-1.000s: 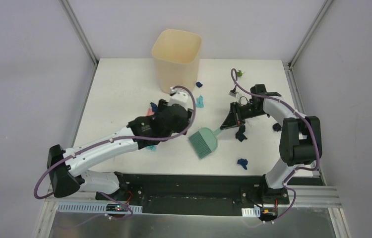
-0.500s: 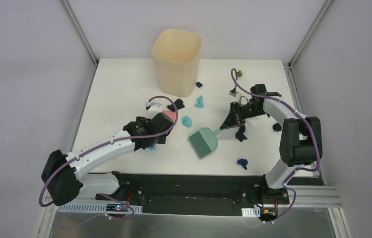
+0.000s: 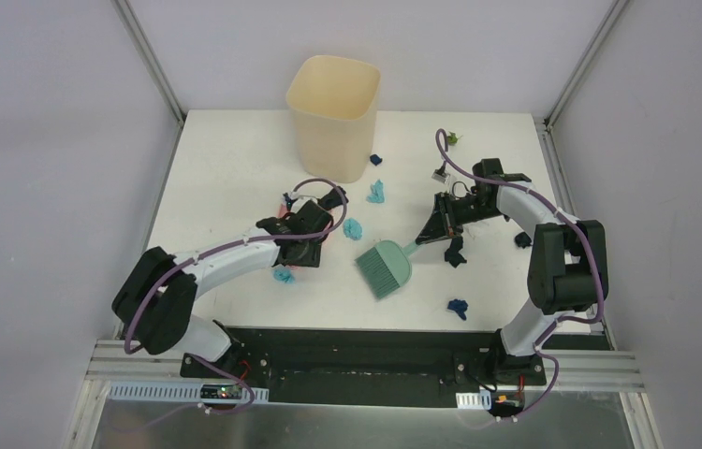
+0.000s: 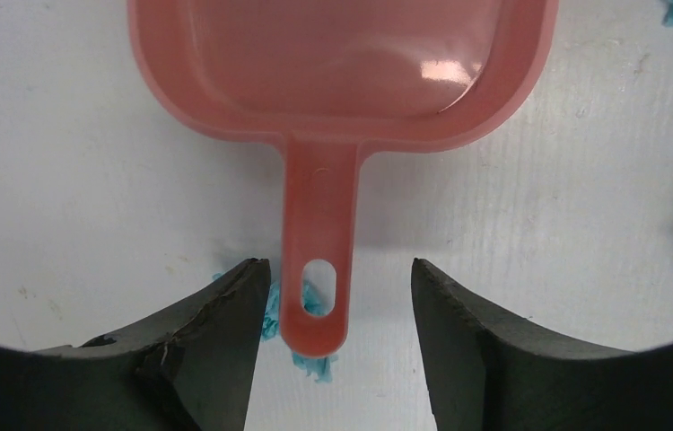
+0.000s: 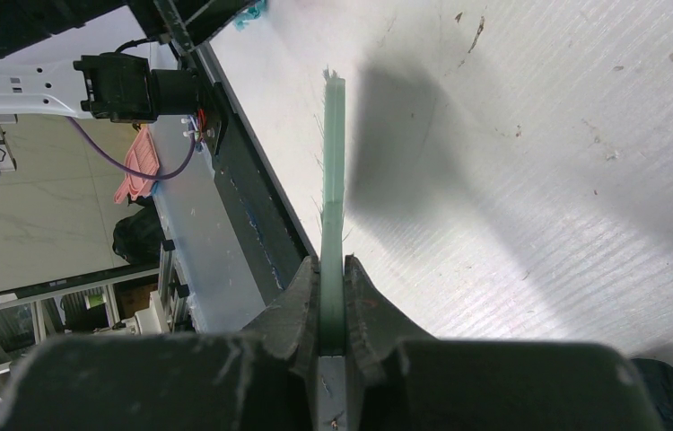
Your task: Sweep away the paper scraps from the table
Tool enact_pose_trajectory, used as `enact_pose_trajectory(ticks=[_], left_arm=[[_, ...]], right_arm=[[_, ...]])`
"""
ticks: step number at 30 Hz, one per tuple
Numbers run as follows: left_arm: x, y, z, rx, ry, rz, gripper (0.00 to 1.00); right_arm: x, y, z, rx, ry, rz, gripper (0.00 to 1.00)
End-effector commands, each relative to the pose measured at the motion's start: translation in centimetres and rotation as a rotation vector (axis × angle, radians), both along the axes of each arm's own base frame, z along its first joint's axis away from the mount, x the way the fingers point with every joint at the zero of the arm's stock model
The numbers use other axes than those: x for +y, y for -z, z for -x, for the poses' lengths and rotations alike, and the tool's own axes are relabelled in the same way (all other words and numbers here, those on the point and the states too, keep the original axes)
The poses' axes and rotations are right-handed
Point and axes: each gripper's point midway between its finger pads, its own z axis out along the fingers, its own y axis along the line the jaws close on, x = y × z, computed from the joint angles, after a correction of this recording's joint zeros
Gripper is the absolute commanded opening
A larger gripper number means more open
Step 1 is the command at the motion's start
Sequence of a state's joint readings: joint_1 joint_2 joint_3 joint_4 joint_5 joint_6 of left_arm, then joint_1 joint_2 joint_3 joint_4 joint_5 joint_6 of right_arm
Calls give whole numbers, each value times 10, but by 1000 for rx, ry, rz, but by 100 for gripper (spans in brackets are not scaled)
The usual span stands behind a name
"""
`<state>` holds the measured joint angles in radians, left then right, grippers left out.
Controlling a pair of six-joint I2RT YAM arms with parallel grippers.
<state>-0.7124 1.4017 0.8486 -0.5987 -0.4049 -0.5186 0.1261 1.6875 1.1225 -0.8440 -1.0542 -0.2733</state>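
Note:
My left gripper [image 4: 333, 296] is open, its jaws either side of the handle of the pink dustpan [image 4: 342, 72], which lies flat on the white table [image 3: 226, 168]. A teal paper scrap [image 4: 319, 359] lies under the handle's end. In the top view the left gripper [image 3: 299, 251] hides most of the dustpan. My right gripper [image 5: 333, 269] is shut on the handle of the green brush [image 3: 385, 266], whose head is held above mid-table. Paper scraps lie scattered: teal [image 3: 354, 227], teal [image 3: 377, 193], dark blue [image 3: 376, 158], green [image 3: 453, 139], dark [image 3: 455, 253], dark blue [image 3: 459, 306], dark [image 3: 521, 239].
A cream plastic bin [image 3: 332, 117] stands at the back centre of the table. The black front edge strip [image 3: 357, 335] runs along the near side between the arm bases. Frame posts stand at the back corners.
My left arm has drawn back from the bin toward the near left and come down to the dustpan; its jaws now stand open round the handle. The right arm and brush have not moved.

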Motion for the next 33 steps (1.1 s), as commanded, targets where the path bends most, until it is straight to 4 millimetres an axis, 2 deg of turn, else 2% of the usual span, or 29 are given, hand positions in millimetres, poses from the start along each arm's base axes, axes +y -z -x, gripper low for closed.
enact_pose_trajectory(ticks=[1, 4, 7, 10, 13, 16, 18, 21, 26, 28, 33], left_arm=[[-16, 10, -11, 18, 32, 26, 60], [-17, 16, -15, 30, 26, 11, 55], [-15, 6, -20, 1, 30, 2, 40], [-8, -22, -23, -54, 13, -1, 31], [-1, -60, -24, -109, 51, -20, 19], [16, -89, -27, -103, 117, -158, 12], [14, -100, -31, -80, 197, -208, 10], [7, -103, -31, -35, 302, -232, 8], [-12, -85, -15, 40, 403, -125, 8], [-18, -80, -5, 84, 433, -84, 8], [-12, -70, 18, 166, 476, -74, 8]], right_arm=[[3, -19, -5, -87, -19, -28, 0], [3, -19, -4, -85, -15, -31, 0], [3, -19, -3, -96, -16, -33, 0], [3, -19, -3, -98, -17, -35, 0], [3, -18, -4, -91, -23, -34, 0], [3, -16, -4, -85, -26, -27, 0], [2, -14, -5, -88, -23, -16, 0], [-2, -15, -10, -117, -13, 26, 0], [-16, -25, -23, -220, 34, 156, 0], [-24, -37, -28, -264, 49, 212, 0], [-48, -87, -48, -393, 50, 382, 0]])
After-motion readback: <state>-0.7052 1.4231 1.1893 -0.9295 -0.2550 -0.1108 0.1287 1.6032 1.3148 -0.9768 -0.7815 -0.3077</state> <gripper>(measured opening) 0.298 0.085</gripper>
